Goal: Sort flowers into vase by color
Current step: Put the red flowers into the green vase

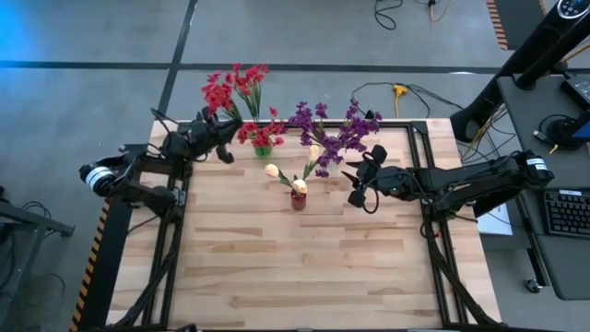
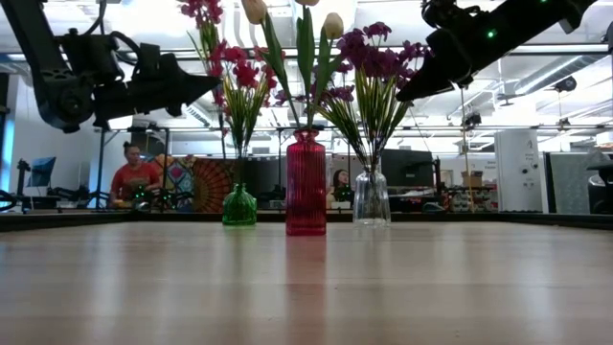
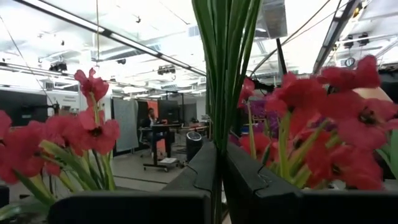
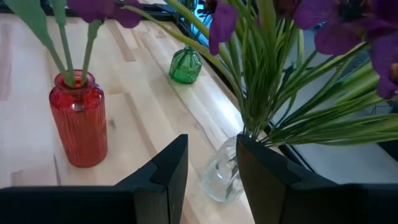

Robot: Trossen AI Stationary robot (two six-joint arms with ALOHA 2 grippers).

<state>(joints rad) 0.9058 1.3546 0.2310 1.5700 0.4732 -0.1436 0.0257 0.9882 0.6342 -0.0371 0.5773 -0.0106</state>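
Three vases stand on the far half of the table. A green vase (image 2: 239, 206) holds red flowers (image 1: 232, 88). A red vase (image 2: 306, 182) holds cream-yellow flowers (image 1: 273, 171). A clear vase (image 2: 371, 196) holds purple flowers (image 1: 336, 134). My left gripper (image 1: 225, 138) hovers high beside the red bunch, shut on green stalks. My right gripper (image 1: 355, 186) hangs open above the table, next to the purple bunch. Its fingers (image 4: 168, 171) show the clear vase (image 4: 221, 171) beyond their gap, with nothing between them. My left gripper pinches a bundle of green stalks and leaves (image 3: 219, 134) of the red flowers between its two fingers, well below the blossoms. The fingers come from the table's left, nearly level and tipped slightly up, across the upright stalks. Below the fingers the stalks (image 2: 233, 144) hang free above the green vase's mouth.
The near half of the wooden table (image 1: 304, 277) lies bare. The green vase (image 4: 185, 65) stands close to the table's far edge. Cables (image 1: 396, 92) lie on the floor beyond it. A keyboard (image 1: 564, 212) sits off the table's right side. People (image 2: 134, 177) sit in the room behind.
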